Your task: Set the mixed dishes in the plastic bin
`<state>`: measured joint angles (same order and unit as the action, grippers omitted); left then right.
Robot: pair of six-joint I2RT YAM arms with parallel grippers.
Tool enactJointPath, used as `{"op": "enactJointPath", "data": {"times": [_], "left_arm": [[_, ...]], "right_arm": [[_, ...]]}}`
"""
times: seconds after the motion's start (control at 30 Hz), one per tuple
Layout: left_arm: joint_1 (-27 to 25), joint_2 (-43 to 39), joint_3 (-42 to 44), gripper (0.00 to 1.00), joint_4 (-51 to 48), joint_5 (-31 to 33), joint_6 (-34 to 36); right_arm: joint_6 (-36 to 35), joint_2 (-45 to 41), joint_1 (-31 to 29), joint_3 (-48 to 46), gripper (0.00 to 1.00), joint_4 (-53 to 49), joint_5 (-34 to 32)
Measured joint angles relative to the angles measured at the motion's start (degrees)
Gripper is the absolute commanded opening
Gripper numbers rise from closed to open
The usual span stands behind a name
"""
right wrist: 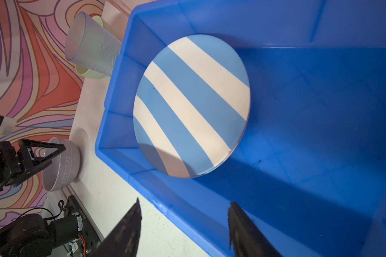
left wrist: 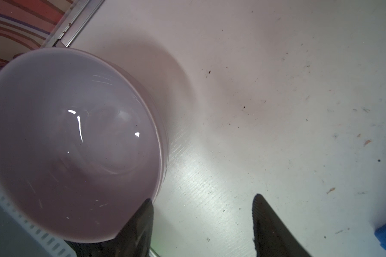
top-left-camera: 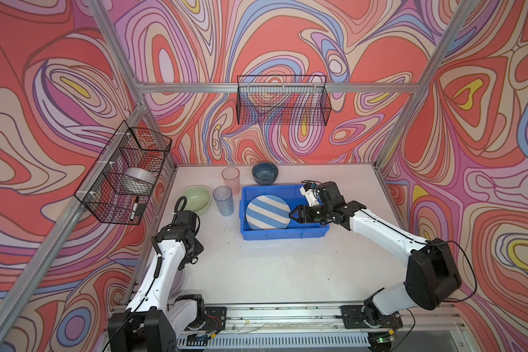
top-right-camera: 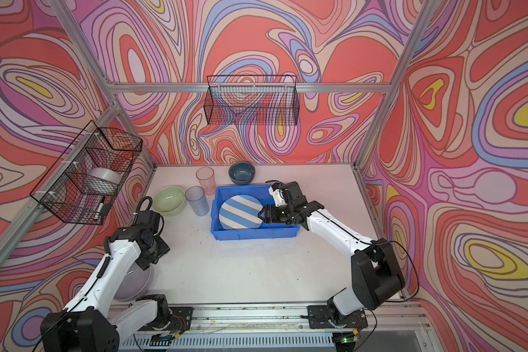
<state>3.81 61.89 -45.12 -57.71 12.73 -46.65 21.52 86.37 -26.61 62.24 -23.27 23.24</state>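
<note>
The blue plastic bin (top-left-camera: pixel 281 234) (top-right-camera: pixel 256 234) (right wrist: pixel 321 111) holds one blue-and-white striped plate (top-left-camera: pixel 267 211) (top-right-camera: pixel 240 211) (right wrist: pixel 192 104), tilted against its left wall. My right gripper (top-left-camera: pixel 293 214) (top-right-camera: pixel 261 215) (right wrist: pixel 184 201) is open and empty beside the plate's edge, both fingers over the inside of the bin. A pale green bowl (top-left-camera: pixel 196 198), a bluish tumbler (top-left-camera: pixel 223 200), a pinkish tumbler (top-left-camera: pixel 230 179) and a dark blue-grey bowl (top-left-camera: pixel 265 172) stand on the table. My left gripper (left wrist: pixel 203 198) (right wrist: pixel 56 155) is open at the rim of a lilac bowl (left wrist: pixel 71 144) (right wrist: pixel 60 164) (top-right-camera: pixel 134 283).
Black wire baskets hang on the back wall (top-left-camera: pixel 282 100) and the left wall (top-left-camera: pixel 125 173); the left one holds a white roll (top-left-camera: pixel 139 179). Aluminium frame posts bound the table. The lilac bowl sits in the front left corner, mostly under my left arm.
</note>
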Motion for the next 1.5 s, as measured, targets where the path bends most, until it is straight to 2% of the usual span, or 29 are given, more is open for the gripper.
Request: {"op": "enactJointPath", "data": {"times": [0.47,0.73,0.8,0.93,1.07,1.13,1.5], "left_arm": [[0.0,5.5,6.6,0.61,7.0,6.2,-3.1],[0.3,8.8,8.4,0.38,11.7,5.9,-1.9],[0.3,9.6,8.7,0.23,13.0,4.7,-0.5],[0.4,11.3,8.7,0.09,14.3,2.1,2.0],[0.4,10.6,8.3,0.06,14.0,2.5,4.1],[0.5,10.2,8.4,0.00,13.9,2.5,4.6],[0.8,7.5,8.8,0.00,14.0,-0.8,8.3]], "right_arm": [[-0.5,-0.3,0.0,0.9,0.63,-5.3,0.3],[0.8,-1.5,0.0,0.9,0.63,-6.7,0.1],[1.2,-1.7,0.0,0.9,0.63,-7.1,0.0],[1.7,-2.0,0.0,0.9,0.63,-7.8,-0.6],[2.0,-2.0,0.0,0.9,0.63,-8.2,-1.2],[2.1,-2.0,0.0,0.9,0.62,-8.2,-1.3],[2.8,-2.0,0.0,0.9,0.63,-8.1,-1.4]]}}
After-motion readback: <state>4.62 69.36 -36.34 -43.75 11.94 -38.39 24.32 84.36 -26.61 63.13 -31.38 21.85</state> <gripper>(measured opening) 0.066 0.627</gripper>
